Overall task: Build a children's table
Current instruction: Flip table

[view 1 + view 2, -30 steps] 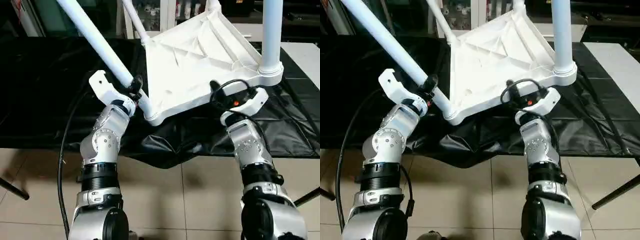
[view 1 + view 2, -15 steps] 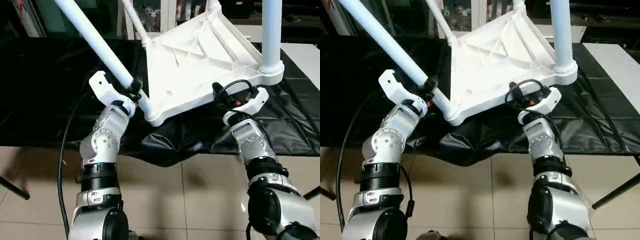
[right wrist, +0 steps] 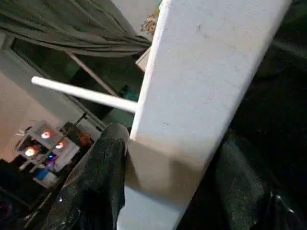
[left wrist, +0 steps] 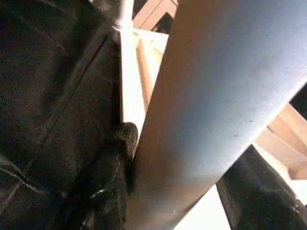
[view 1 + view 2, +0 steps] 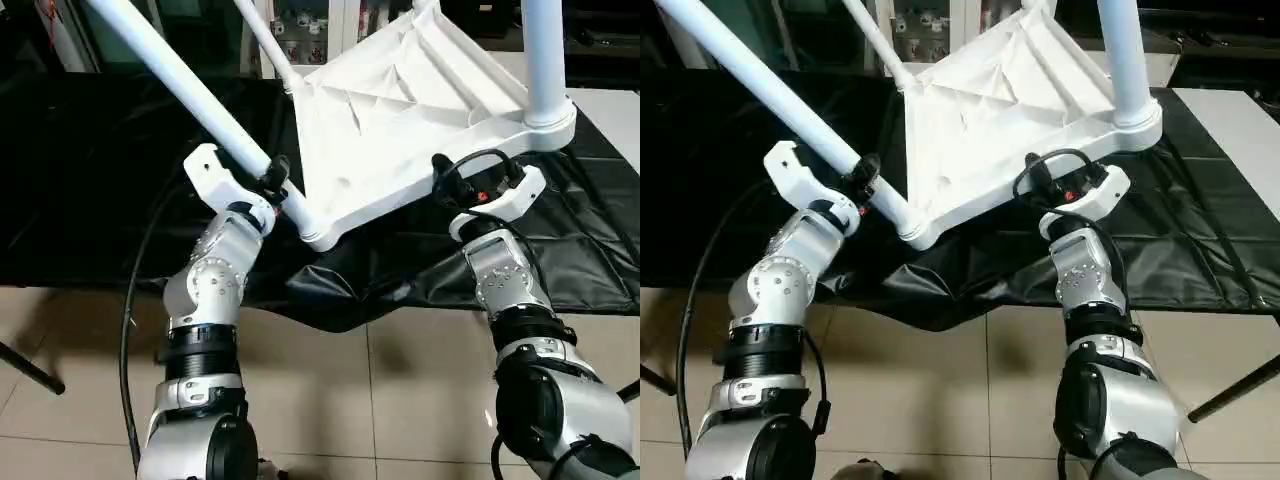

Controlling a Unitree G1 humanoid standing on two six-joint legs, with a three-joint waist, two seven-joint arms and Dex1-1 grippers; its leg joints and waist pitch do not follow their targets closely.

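The left gripper (image 5: 272, 182) was clamped around the lower end of a white tapered leg (image 5: 175, 75), just above the point where that leg entered the near left corner socket (image 5: 313, 232) of the tabletop (image 5: 400, 120). In the left wrist view, one black finger (image 4: 112, 167) was seen pressed against the side of the leg (image 4: 211, 110), with the other finger on the opposite side. The right gripper (image 5: 470, 185) was closed on the near edge of the tabletop, close to the near right corner; in the right wrist view the white edge (image 3: 201, 96) was held between the two black fingers (image 3: 103, 177).

The tabletop was held upside down and tilted, its ribbed underside facing up, above the black-covered work surface (image 5: 90, 170). The gripped leg was angled up and away to the far left. A second leg (image 5: 545, 55) stood upright in the near right socket (image 5: 548, 128). A third leg (image 5: 262, 40) rose from the far left corner, and the base of a fourth could be made out at the far corner. Crumpled black covering (image 5: 370, 275) hung over the near edge of the work surface, above the tiled floor (image 5: 380, 400).
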